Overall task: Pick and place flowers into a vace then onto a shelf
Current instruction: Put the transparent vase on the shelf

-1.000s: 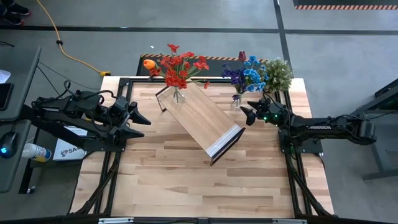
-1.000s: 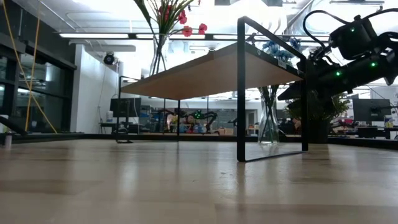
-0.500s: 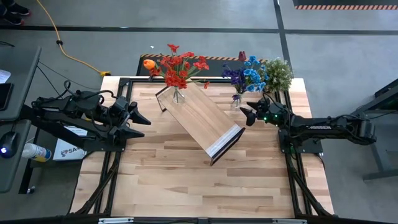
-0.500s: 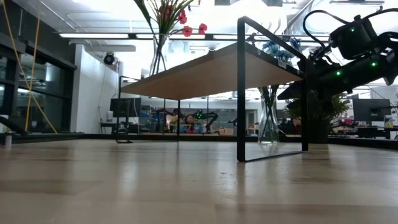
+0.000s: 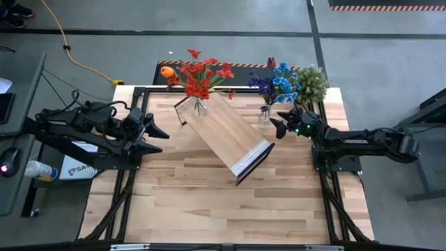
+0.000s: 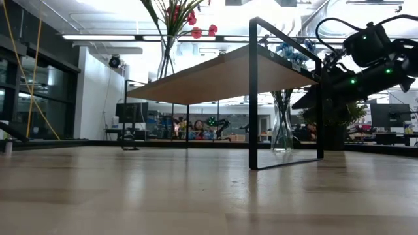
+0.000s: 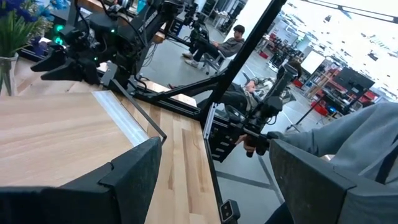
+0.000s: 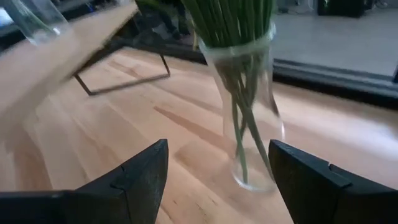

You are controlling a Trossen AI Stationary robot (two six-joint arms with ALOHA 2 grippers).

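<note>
Stood on the counter [image 5: 209, 202] beside the shelf [image 5: 226, 134] — glass vase [image 8: 249, 112] of blue flowers [image 5: 279, 84], fragile, slick, best gripped at its narrow waist — right gripper [image 5: 273, 127] near, fingers apart, empty.

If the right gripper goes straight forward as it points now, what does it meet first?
Probably the glass vase of blue and purple flowers: it stands just ahead of the open right gripper.
</note>
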